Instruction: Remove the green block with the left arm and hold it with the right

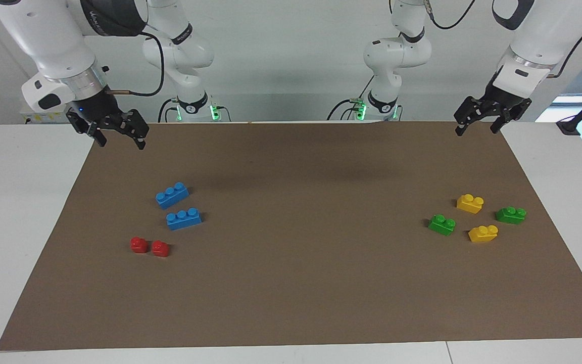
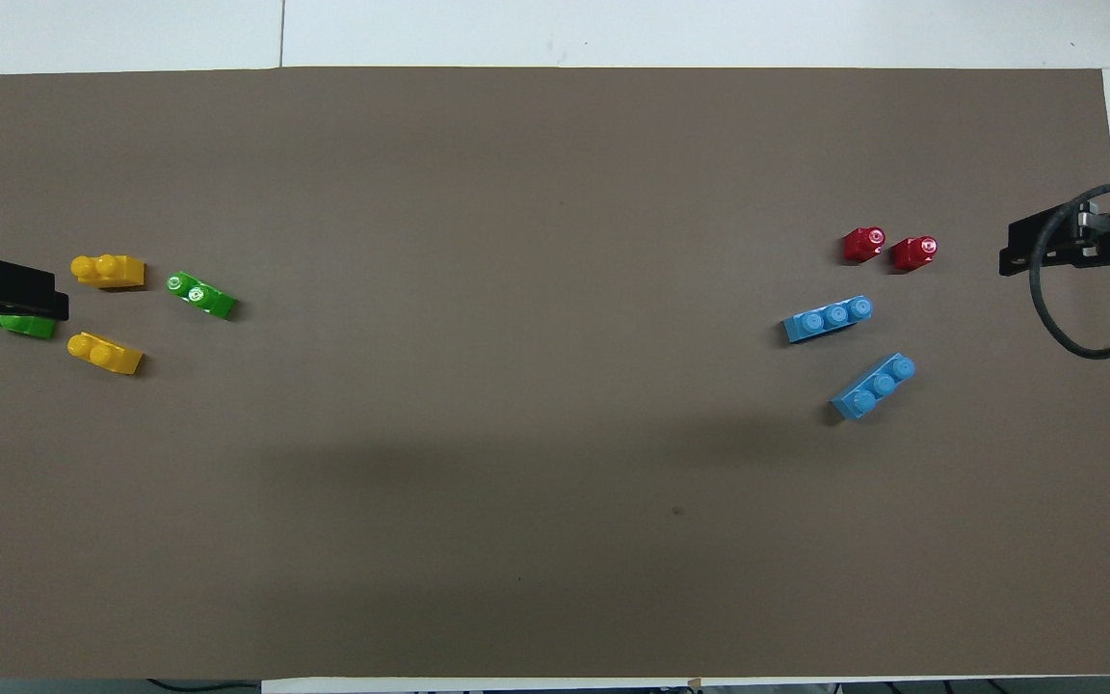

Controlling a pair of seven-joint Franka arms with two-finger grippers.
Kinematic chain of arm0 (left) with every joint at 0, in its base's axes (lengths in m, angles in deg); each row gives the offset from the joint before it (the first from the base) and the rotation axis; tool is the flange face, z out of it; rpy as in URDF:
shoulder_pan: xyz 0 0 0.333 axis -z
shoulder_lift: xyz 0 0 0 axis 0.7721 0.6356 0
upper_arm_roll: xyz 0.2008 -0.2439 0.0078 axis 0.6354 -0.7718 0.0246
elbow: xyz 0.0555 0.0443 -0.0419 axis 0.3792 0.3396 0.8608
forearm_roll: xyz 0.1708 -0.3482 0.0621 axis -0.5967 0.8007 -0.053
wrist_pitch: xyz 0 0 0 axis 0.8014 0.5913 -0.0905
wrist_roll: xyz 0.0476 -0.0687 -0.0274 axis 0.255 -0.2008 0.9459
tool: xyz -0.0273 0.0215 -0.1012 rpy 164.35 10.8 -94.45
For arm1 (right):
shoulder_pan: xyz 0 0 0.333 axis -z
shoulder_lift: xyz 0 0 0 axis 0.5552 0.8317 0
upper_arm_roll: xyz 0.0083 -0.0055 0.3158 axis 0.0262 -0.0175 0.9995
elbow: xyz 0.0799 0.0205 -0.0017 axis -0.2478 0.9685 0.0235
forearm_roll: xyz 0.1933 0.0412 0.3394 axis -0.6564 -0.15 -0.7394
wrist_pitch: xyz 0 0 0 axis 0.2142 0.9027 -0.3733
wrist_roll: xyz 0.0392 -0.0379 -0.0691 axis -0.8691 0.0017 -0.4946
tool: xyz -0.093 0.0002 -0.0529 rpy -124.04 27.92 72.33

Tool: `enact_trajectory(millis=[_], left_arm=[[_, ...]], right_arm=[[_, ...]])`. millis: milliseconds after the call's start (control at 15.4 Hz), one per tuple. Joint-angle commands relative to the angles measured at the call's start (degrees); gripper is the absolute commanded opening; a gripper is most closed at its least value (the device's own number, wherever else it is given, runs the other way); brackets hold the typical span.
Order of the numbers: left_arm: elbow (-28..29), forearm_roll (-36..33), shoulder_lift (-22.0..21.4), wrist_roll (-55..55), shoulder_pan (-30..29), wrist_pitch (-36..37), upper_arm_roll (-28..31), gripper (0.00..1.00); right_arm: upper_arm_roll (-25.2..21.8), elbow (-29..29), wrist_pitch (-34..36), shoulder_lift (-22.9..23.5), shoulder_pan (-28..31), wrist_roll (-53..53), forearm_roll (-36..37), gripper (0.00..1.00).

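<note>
The green block (image 1: 441,224) is a bright two-stud brick lying on the brown mat (image 1: 291,283) toward the left arm's end; it also shows in the overhead view (image 2: 200,295). A slightly darker green two-stud brick (image 1: 511,215) lies beside it, partly covered in the overhead view (image 2: 23,326) by my raised left gripper (image 2: 1,294). My left gripper (image 1: 477,130) hangs open and empty over the middle of the mat's left-arm end. My right gripper (image 1: 122,144) hangs open and empty over the middle of the mat's right-arm end, and shows in the overhead view (image 2: 1061,253).
Two yellow two-stud bricks (image 1: 470,203) (image 1: 483,233) lie between the two green ones. Two blue three-stud bricks (image 1: 172,195) (image 1: 183,219) and two small red blocks (image 1: 139,244) (image 1: 160,248) lie toward the right arm's end. White table (image 1: 18,227) surrounds the mat.
</note>
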Motion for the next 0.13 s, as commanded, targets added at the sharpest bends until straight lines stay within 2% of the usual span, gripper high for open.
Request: enact_trajectory(millis=[0, 65], left_arm=[[-0.4, -0.1, -0.2, -0.5, 0.3, 0.4, 0.3, 1.00], [-0.4, -0.1, -0.2, -0.5, 0.3, 0.4, 0.3, 1.00]], right_arm=[[0.3, 0.4, 0.6, -0.6, 0.7, 0.5, -1.0, 1.00], [0.3, 0.4, 0.6, -0.5, 0.7, 0.5, -1.0, 1.00]])
